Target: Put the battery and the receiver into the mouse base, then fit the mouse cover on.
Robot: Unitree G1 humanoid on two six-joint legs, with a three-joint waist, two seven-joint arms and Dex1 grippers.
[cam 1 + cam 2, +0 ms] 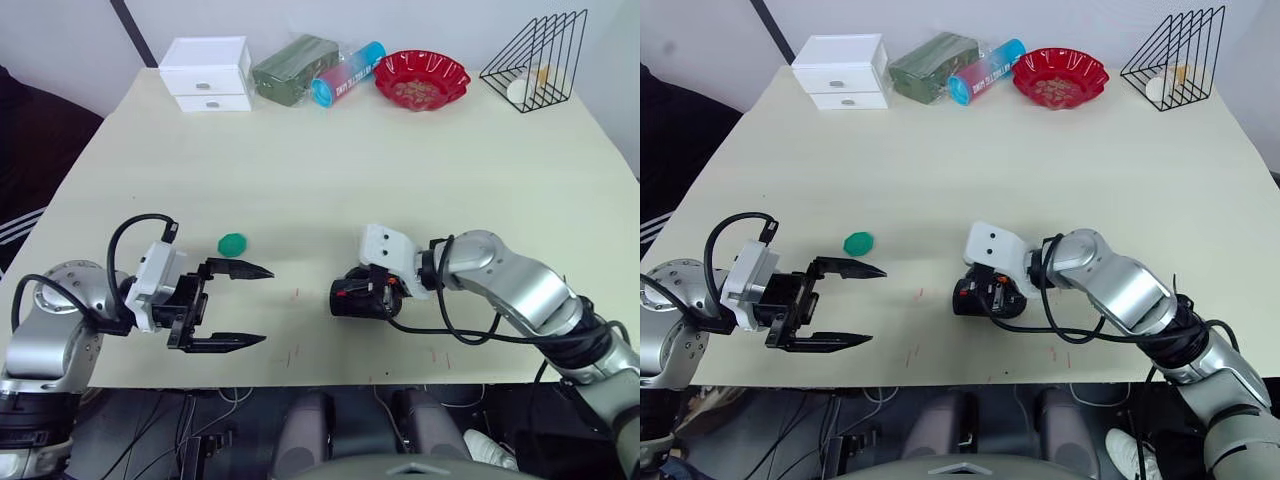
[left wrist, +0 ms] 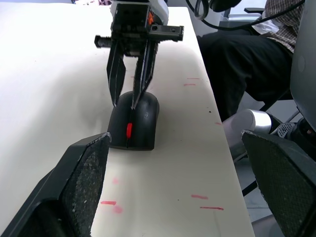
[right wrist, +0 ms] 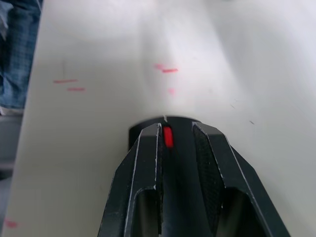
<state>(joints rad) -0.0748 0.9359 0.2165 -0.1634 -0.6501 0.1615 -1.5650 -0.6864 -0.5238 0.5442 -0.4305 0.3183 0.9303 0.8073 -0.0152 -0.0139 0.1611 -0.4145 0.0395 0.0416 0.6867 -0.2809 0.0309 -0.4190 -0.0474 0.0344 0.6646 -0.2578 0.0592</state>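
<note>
While my right arm reaches across the near part of the table [image 1: 300, 150], this is how things lie:

Right gripper [image 2: 132, 86]: lowered onto the mouse from above, my two black fingers [image 2: 117, 74] close together and straddling the hump of it; from my right wrist view they run down either side of the red wheel, nearly parallel. They look pressed against the black body (I cannot tell how firmly).

Mouse base [image 2: 134, 118]: sitting flat on the table near the front edge, in front of me and a little to my right, its red wheel facing my left gripper. A smooth black back arches over it where my fingers grip; I cannot tell whether that is the cover already seated.

Left gripper [image 1: 238, 306]: hovering well above the table at my left, fingers spread wide, pointing toward the mouse and well apart from it, holding nothing.

Green object [image 1: 232, 243]: small and rounded, lying on the table just beyond my left fingertips, not touching them.

Far edge of the table: a white drawer box [image 1: 207, 73], a dark green pouch [image 1: 293, 68], a blue and pink tube [image 1: 347, 72], a red bowl [image 1: 421, 79] and a black wire rack [image 1: 535, 55], all well apart from my grippers.

Red marks [image 2: 200, 202]: short strokes on the table surface near the mouse.
</note>
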